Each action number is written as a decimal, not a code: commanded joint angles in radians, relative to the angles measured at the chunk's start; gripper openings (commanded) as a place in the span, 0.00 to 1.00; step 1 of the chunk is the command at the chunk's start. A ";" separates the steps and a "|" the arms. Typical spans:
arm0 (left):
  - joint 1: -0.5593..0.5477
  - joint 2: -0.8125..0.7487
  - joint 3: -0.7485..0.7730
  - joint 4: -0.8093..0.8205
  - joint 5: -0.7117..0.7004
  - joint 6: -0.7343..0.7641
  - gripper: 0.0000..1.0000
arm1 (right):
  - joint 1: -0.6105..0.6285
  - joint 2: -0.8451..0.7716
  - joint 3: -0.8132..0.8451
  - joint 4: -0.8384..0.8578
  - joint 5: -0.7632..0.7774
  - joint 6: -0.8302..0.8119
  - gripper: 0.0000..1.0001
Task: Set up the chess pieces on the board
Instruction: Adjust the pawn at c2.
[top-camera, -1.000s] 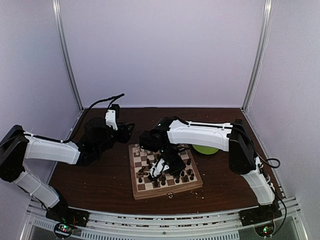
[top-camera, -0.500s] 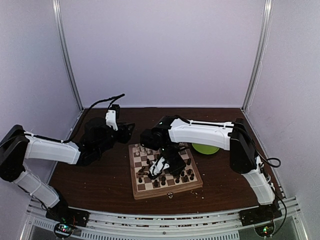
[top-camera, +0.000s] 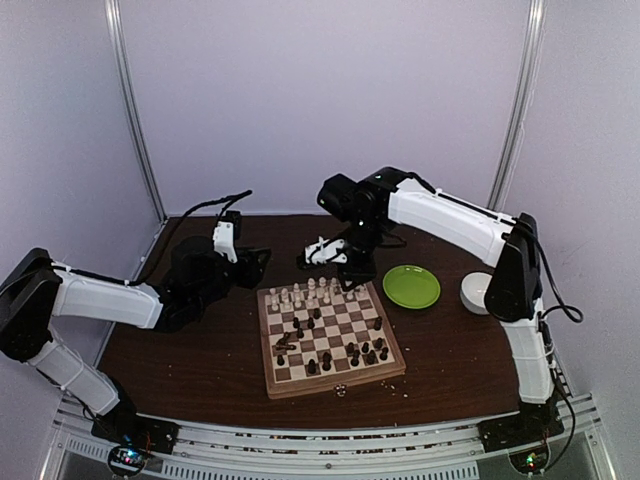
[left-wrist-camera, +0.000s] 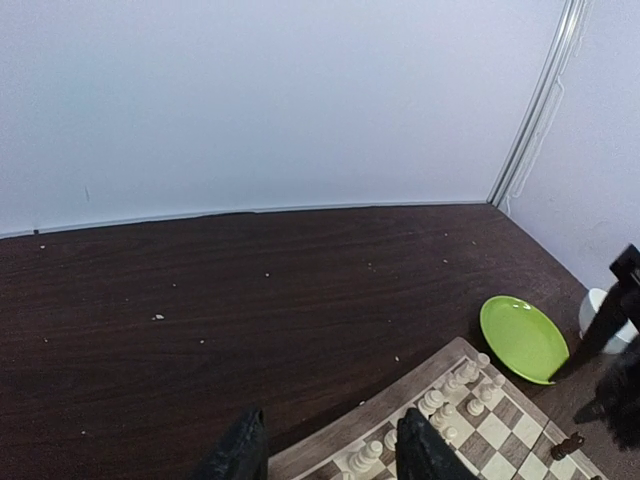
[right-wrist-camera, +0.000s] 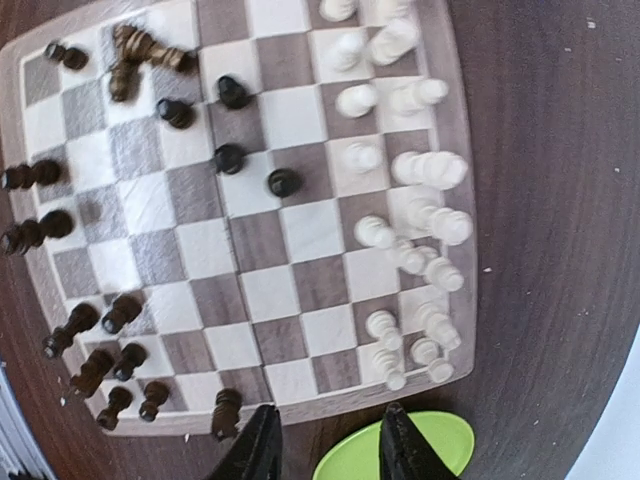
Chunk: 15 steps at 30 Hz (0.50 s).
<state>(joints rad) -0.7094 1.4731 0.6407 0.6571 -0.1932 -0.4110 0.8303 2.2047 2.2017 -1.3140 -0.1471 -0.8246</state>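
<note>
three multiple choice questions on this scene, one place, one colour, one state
1. The green plate lies: A right of the board; B on it; C left of it.
2. The pieces on the board's far rows are: A dark brown; B cream; C green.
3. The right gripper is: A shut on a pawn; B resting on the plate; C open, empty.
1 A, it lies on the table beside the board. 2 B, cream pieces line the far side. 3 C, nothing sits between its fingers.
</note>
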 joint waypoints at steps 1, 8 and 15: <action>-0.001 0.003 -0.002 0.061 0.007 -0.003 0.45 | -0.043 -0.022 -0.032 0.219 -0.105 0.097 0.33; -0.001 -0.007 -0.013 0.070 -0.002 -0.002 0.45 | -0.055 -0.022 -0.130 0.379 -0.113 0.049 0.29; -0.001 -0.010 -0.015 0.070 -0.001 -0.002 0.45 | -0.054 0.013 -0.164 0.363 -0.114 -0.041 0.29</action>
<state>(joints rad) -0.7094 1.4731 0.6323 0.6643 -0.1940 -0.4110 0.7704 2.2047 2.0682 -0.9733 -0.2474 -0.8085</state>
